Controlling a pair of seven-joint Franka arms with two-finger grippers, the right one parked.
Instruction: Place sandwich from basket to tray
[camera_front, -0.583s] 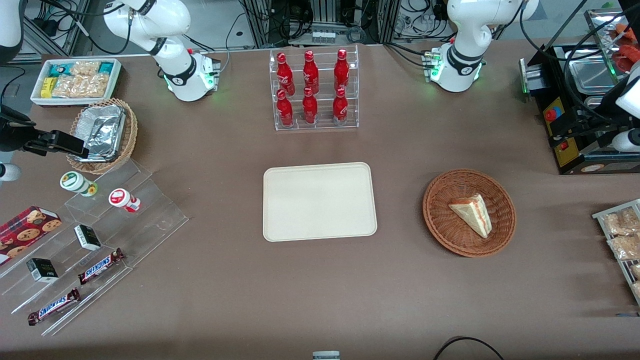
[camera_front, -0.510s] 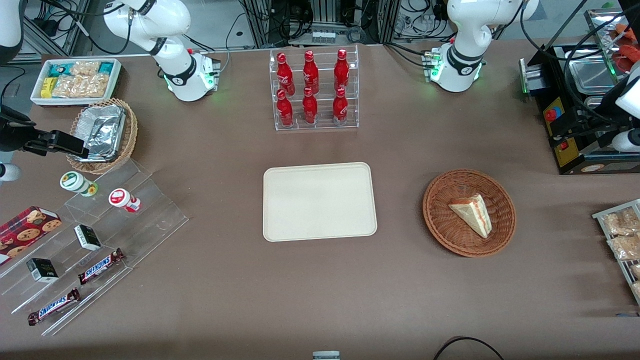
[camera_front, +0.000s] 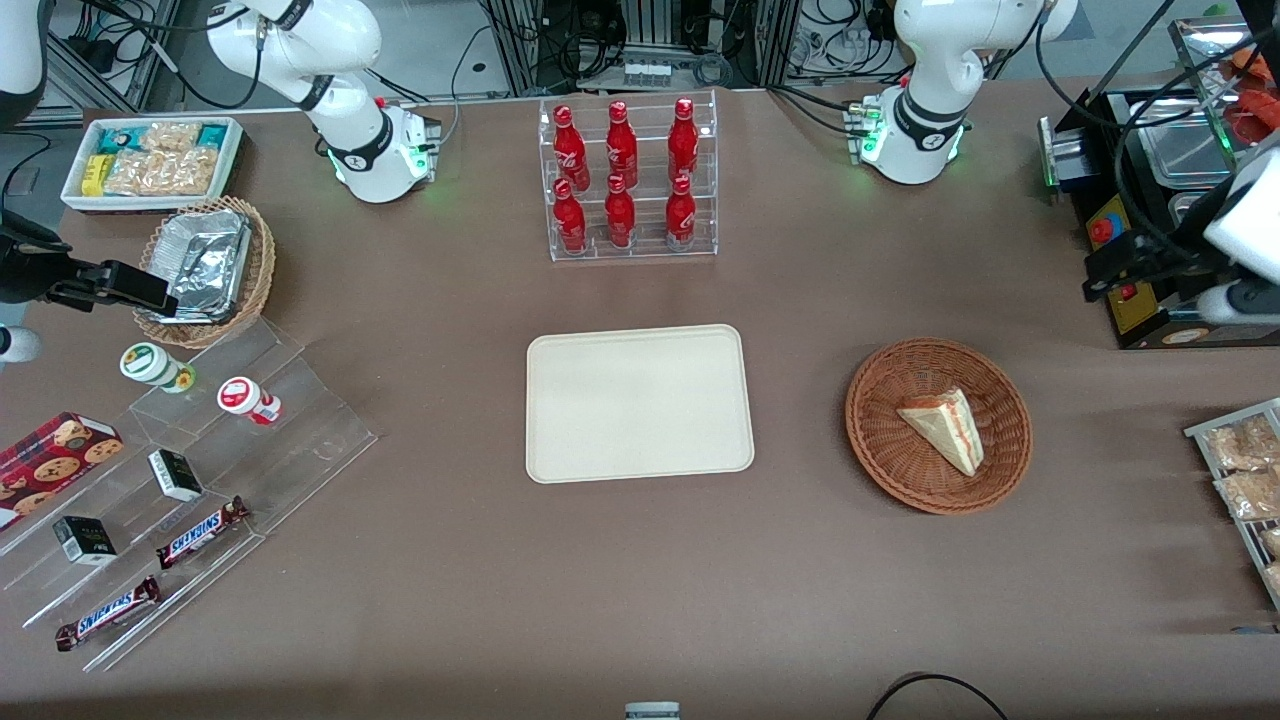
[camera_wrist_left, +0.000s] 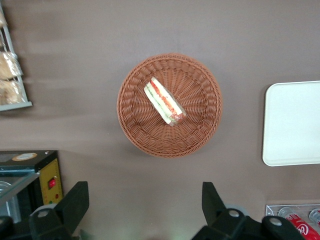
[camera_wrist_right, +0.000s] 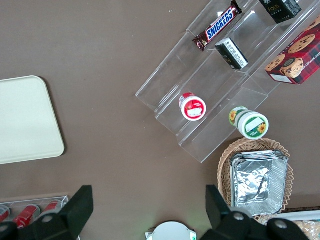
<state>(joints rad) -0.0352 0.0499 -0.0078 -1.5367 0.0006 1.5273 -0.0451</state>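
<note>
The sandwich (camera_front: 945, 428), a pale bread wedge with red and green filling, lies in the reddish-brown wicker basket (camera_front: 872, 440). It also shows in the left wrist view (camera_wrist_left: 164, 101), inside the basket (camera_wrist_left: 134, 131). The cream tray (camera_front: 640, 403) sits bare at the table's middle, beside the basket; its edge shows in the left wrist view (camera_wrist_left: 292, 122). My left gripper (camera_front: 1100, 275) hangs high over the table toward the working arm's end, farther from the front camera than the basket. It (camera_wrist_left: 144, 200) is open wide and empty, apart from the basket.
A clear rack of red bottles (camera_front: 625, 180) stands farther from the front camera than the tray. A black machine (camera_front: 1150, 300) and a rack of snack packets (camera_front: 1240, 470) flank the basket. Acrylic steps with snacks (camera_front: 200, 470) and a foil-filled tan basket (camera_front: 205, 270) lie toward the parked arm's end.
My left gripper has shifted a little toward the basket. The sandwich, basket and tray have not moved.
</note>
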